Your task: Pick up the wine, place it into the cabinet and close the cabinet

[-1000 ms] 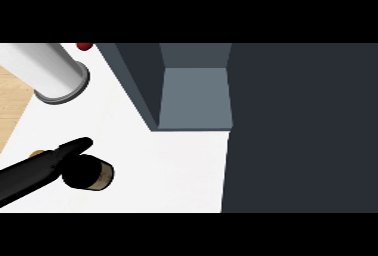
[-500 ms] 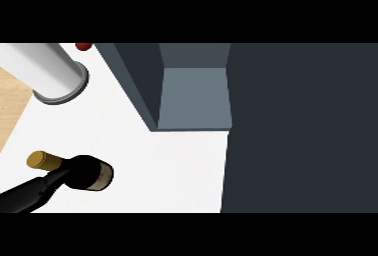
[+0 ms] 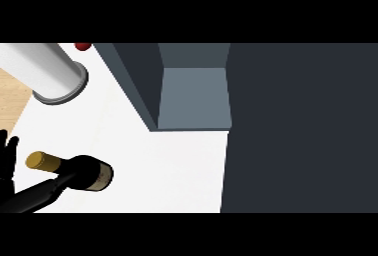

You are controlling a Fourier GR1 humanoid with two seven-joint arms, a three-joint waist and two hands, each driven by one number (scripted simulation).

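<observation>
Since the earlier frame, the left hand [image 3: 9, 155] is coming back in from 9 o'clock, fingers spread and upright. At 7 o'clock the wine [image 3: 66, 176] is left ungrasped on the counter [image 3: 170, 165]. Toward 12 o'clock the cabinet [image 3: 193, 95] is being kept open for it.

Black hand [image 3: 7, 160], seemingly slender-fingered
</observation>
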